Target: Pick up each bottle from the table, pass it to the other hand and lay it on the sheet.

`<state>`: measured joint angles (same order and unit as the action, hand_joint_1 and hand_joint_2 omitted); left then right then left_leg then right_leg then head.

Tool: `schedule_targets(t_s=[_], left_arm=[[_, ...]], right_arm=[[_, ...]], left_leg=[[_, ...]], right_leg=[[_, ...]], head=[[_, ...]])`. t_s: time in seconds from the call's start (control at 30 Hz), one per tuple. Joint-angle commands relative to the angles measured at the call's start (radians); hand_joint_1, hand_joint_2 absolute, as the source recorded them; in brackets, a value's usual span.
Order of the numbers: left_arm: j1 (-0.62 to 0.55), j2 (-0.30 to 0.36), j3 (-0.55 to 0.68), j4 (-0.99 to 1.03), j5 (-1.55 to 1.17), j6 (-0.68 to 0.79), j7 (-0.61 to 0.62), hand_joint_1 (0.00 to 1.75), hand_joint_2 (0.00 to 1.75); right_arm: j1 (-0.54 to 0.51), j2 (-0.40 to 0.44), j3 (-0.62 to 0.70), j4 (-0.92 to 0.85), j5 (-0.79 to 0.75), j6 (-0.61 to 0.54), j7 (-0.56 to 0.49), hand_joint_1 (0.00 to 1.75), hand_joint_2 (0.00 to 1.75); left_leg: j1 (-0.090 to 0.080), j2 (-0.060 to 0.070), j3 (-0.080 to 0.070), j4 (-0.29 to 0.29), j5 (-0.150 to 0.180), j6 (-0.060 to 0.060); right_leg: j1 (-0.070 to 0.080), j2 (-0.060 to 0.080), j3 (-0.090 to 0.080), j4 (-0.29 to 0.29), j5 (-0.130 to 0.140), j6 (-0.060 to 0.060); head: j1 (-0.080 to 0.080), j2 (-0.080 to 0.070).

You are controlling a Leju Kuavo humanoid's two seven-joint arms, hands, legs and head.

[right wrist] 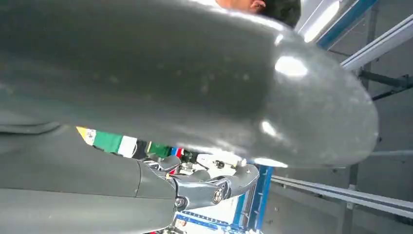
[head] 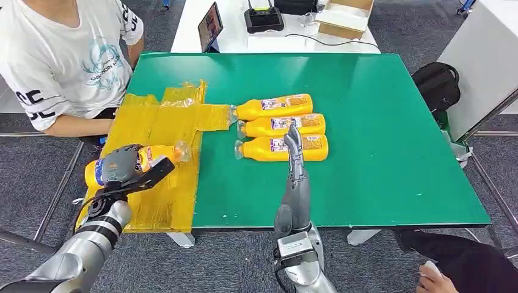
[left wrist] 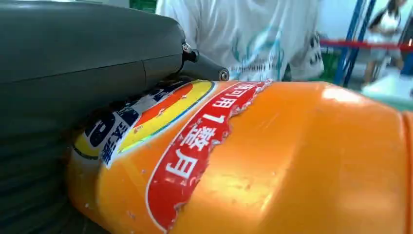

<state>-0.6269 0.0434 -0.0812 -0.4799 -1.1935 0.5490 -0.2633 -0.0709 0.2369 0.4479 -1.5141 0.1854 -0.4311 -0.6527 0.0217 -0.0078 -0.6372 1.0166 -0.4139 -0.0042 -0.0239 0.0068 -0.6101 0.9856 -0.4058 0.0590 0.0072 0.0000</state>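
My left hand grips an orange bottle low over the near part of the yellow sheet, the cap end pointing toward the table's middle. Up close the left wrist view shows that bottle with its red and yellow label against my left hand. Three more orange bottles lie side by side on the green table. My right hand is raised over the nearest of them, fingers stretched forward and holding nothing. The right wrist view shows my right hand bare.
A person in a white shirt sits at the table's far left corner beside the sheet. Behind the table stands a white desk with a tablet and a cardboard box. A black bag lies right; another person's hand is near bottom right.
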Motion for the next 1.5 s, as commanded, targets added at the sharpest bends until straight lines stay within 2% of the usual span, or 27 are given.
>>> schedule_targets(t_s=[0.03, 0.13, 0.17, 0.23, 0.27, 0.37, 0.4, 0.63, 0.67, 0.73, 0.8, 1.0, 1.1, 1.27, 1.33, 1.43, 1.47, 1.5], left_arm=[[-0.078, 0.012, -0.001, 0.150, 0.021, -0.178, -0.011, 1.75, 1.75], [-0.083, 0.005, 0.015, 0.161, 0.037, -0.250, -0.003, 1.75, 1.75], [-0.085, 0.004, 0.019, 0.163, 0.040, -0.261, 0.002, 0.79, 1.75], [-0.085, 0.004, 0.019, 0.163, 0.040, -0.261, 0.002, 0.79, 1.75], [-0.089, 0.003, 0.021, 0.167, 0.043, -0.298, 0.006, 0.00, 1.75], [-0.087, -0.006, 0.060, 0.161, 0.086, -0.344, -0.008, 0.00, 1.75], [-0.088, -0.010, 0.076, 0.161, 0.108, -0.377, -0.019, 0.00, 0.00], [-0.098, -0.042, 0.145, 0.144, 0.239, -0.539, -0.099, 0.00, 0.00], [-0.100, -0.052, 0.197, 0.148, 0.318, -0.642, -0.124, 0.00, 0.00], [-0.094, -0.052, 0.195, 0.146, 0.318, -0.641, -0.124, 0.00, 0.00], [-0.089, -0.045, 0.222, 0.143, 0.393, -0.779, -0.172, 0.00, 0.00], [-0.071, -0.065, 0.289, 0.100, 0.546, -0.868, -0.213, 0.00, 0.00], [-0.065, -0.085, 0.295, 0.071, 0.599, -0.852, -0.198, 0.00, 0.00], [-0.065, -0.083, 0.294, 0.071, 0.600, -0.853, -0.197, 0.00, 0.00], [-0.050, -0.124, 0.339, 0.012, 0.696, -0.699, -0.243, 0.00, 0.00], [-0.005, -0.188, 0.324, -0.138, 0.756, -0.390, -0.320, 0.00, 0.00], [0.022, -0.207, 0.318, -0.209, 0.787, -0.289, -0.366, 0.00, 1.75], [0.046, -0.221, 0.323, -0.268, 0.797, -0.197, -0.393, 0.00, 1.75]], right_arm=[[-0.024, -0.003, 0.014, 0.071, -0.016, 0.017, 0.015, 0.00, 0.00], [-0.028, -0.001, 0.012, 0.090, -0.020, 0.029, 0.030, 0.00, 0.00], [-0.029, -0.001, 0.011, 0.094, -0.021, 0.031, 0.033, 0.00, 0.00], [-0.029, -0.001, 0.011, 0.094, -0.021, 0.031, 0.033, 0.00, 0.00], [-0.031, 0.000, 0.010, 0.104, -0.022, 0.036, 0.041, 0.00, 0.00], [-0.036, 0.005, 0.003, 0.128, -0.027, 0.048, 0.056, 0.00, 0.00], [-0.036, 0.008, -0.002, 0.136, -0.027, 0.049, 0.056, 0.00, 0.00], [-0.034, 0.005, -0.005, 0.148, -0.040, 0.108, 0.055, 0.00, 0.00], [-0.038, 0.005, -0.006, 0.162, -0.054, 0.130, 0.060, 0.00, 0.00], [-0.040, 0.005, -0.008, 0.167, -0.055, 0.132, 0.060, 0.00, 0.00], [-0.052, 0.010, -0.019, 0.199, -0.065, 0.139, 0.060, 0.00, 0.00], [-0.055, 0.021, -0.040, 0.230, -0.088, 0.154, 0.067, 0.00, 0.00], [-0.049, 0.022, -0.044, 0.228, -0.088, 0.157, 0.067, 0.00, 0.00], [-0.050, 0.022, -0.043, 0.227, -0.088, 0.157, 0.067, 0.00, 0.00], [-0.040, 0.021, -0.041, 0.216, -0.072, 0.151, 0.077, 0.00, 0.00], [-0.026, 0.011, -0.019, 0.208, 0.003, 0.113, 0.084, 0.00, 0.00], [-0.024, 0.007, -0.011, 0.210, 0.030, 0.099, 0.085, 0.00, 0.00], [-0.021, 0.004, -0.009, 0.210, 0.038, 0.097, 0.086, 0.00, 0.00]], left_leg=[[0.001, 0.001, 0.004, 0.000, -0.001, 0.001], [0.000, 0.001, 0.005, -0.001, -0.002, 0.001], [0.000, 0.001, 0.007, -0.002, -0.002, 0.001], [0.000, 0.002, 0.008, -0.002, -0.002, 0.001], [0.000, 0.002, 0.006, -0.001, -0.001, 0.001], [0.000, 0.002, 0.008, -0.002, -0.002, 0.002], [0.000, 0.002, 0.008, -0.001, -0.001, 0.001], [0.000, -0.001, 0.008, -0.001, 0.000, 0.001], [0.000, -0.001, 0.011, -0.002, 0.000, 0.001], [0.000, -0.001, 0.010, -0.002, 0.000, 0.001], [0.000, 0.000, 0.012, -0.002, 0.000, 0.001], [0.000, 0.002, 0.017, -0.003, 0.000, 0.001], [0.000, -0.001, 0.016, -0.003, 0.000, 0.001], [0.000, -0.001, 0.014, -0.002, 0.000, 0.001], [0.000, 0.000, 0.015, -0.002, 0.000, 0.001], [0.000, -0.003, 0.013, -0.002, 0.000, 0.001], [0.000, -0.003, 0.013, -0.001, 0.000, 0.001], [0.000, -0.003, 0.012, -0.001, 0.000, 0.001]], right_leg=[[0.001, 0.000, 0.003, -0.001, -0.001, -0.002], [0.001, 0.000, 0.005, -0.001, -0.001, -0.003], [0.001, 0.000, 0.007, -0.002, -0.001, -0.003], [0.001, 0.001, 0.008, -0.002, -0.001, -0.003], [0.001, 0.001, 0.006, -0.001, 0.000, -0.002], [0.001, 0.001, 0.008, -0.002, -0.001, -0.003], [0.001, 0.001, 0.007, -0.002, -0.001, -0.003], [0.000, -0.001, 0.009, -0.001, -0.001, -0.002], [0.001, -0.001, 0.012, -0.002, -0.001, -0.003], [0.000, -0.001, 0.011, -0.002, 0.000, -0.002], [0.000, 0.000, 0.013, -0.003, 0.000, -0.003], [0.000, 0.001, 0.017, -0.003, 0.000, -0.003], [0.000, -0.001, 0.017, -0.003, -0.001, -0.003], [0.000, 0.000, 0.015, -0.002, -0.001, -0.002], [0.000, 0.000, 0.015, -0.002, 0.000, -0.002], [0.001, -0.003, 0.015, -0.002, -0.001, -0.003], [0.001, -0.003, 0.014, -0.002, -0.001, -0.002], [0.001, -0.003, 0.014, -0.002, -0.001, -0.002]], head=[[0.000, 0.000], [0.000, 0.000], [0.000, 0.000], [0.000, 0.000], [0.000, 0.000], [0.000, 0.000], [0.000, 0.000], [0.000, 0.000], [0.000, 0.000], [0.000, 0.000], [0.000, 0.000], [0.000, 0.000], [0.000, 0.000], [0.000, 0.000], [0.000, 0.000], [0.000, 0.000], [0.000, 0.000], [0.000, 0.000]])
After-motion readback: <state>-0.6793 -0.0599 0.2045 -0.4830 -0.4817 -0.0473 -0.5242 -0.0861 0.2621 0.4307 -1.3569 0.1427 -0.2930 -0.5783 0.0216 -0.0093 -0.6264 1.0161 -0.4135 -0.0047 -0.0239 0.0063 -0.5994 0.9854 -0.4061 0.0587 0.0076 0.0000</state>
